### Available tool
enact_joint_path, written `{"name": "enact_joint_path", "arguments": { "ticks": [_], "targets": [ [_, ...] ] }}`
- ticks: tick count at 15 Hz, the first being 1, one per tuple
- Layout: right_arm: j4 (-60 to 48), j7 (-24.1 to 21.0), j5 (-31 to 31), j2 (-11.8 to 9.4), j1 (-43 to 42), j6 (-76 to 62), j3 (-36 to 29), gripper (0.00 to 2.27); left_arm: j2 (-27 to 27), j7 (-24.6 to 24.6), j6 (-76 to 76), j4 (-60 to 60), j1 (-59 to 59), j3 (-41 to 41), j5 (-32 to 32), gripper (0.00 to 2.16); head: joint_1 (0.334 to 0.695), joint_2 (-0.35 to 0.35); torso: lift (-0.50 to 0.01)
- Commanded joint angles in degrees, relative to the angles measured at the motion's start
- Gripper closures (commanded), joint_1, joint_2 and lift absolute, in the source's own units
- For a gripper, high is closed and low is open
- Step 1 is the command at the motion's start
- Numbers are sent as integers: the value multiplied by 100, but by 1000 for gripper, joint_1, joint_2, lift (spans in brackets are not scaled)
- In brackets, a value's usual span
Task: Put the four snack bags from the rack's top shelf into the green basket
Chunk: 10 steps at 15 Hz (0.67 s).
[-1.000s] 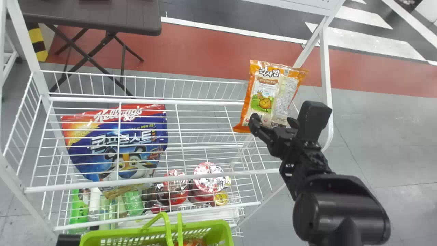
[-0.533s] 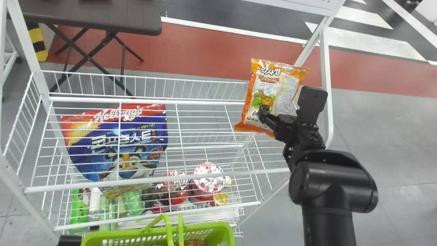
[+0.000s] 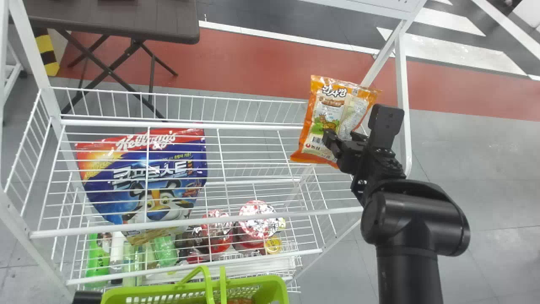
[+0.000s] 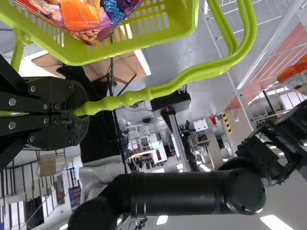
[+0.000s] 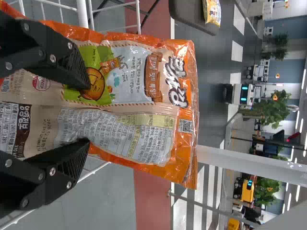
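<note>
Right black end effector (image 3: 344, 136): fingers apart, tips at the printed face of the orange-and-cream plastic snack bag (image 3: 321, 107), right end of the top shelf on the white wire rack (image 3: 177, 125). Left black end effector (image 3: 86, 297): clamped on the green tubular plastic handle (image 4: 177, 79) of the green slotted plastic basket (image 3: 156, 290), near side of rack. Orange-and-purple snack packaging (image 4: 79, 17) inside basket. Blue-and-red glossy bag (image 3: 147, 164) below top-shelf wires, left side. Dark folding table (image 3: 114, 21) beyond rack.
</note>
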Motion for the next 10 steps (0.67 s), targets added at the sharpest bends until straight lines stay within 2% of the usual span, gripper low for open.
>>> {"name": "enact_joint_path", "arguments": {
  "ticks": [1, 4, 7, 10],
  "targets": [
    [37, -3, -31, 5, 78, -371, -38, 2223, 0, 14, 7, 12, -14, -9, 0, 2115, 695, -350, 0],
    [-376, 85, -215, 5, 491, -670, -3, 2226, -9, 66, 7, 30, -67, -18, -8, 2115, 695, -350, 0],
    [-1562, 155, -769, 31, 1255, -406, 111, 2226, -9, 102, 24, 74, -155, -18, 0, 2115, 695, -350, 0],
    [-3030, 428, -1349, 57, 2134, 930, 120, 2226, 0, 137, 42, 83, -234, 26, 9, 2115, 695, -350, 0]
  ]
}}
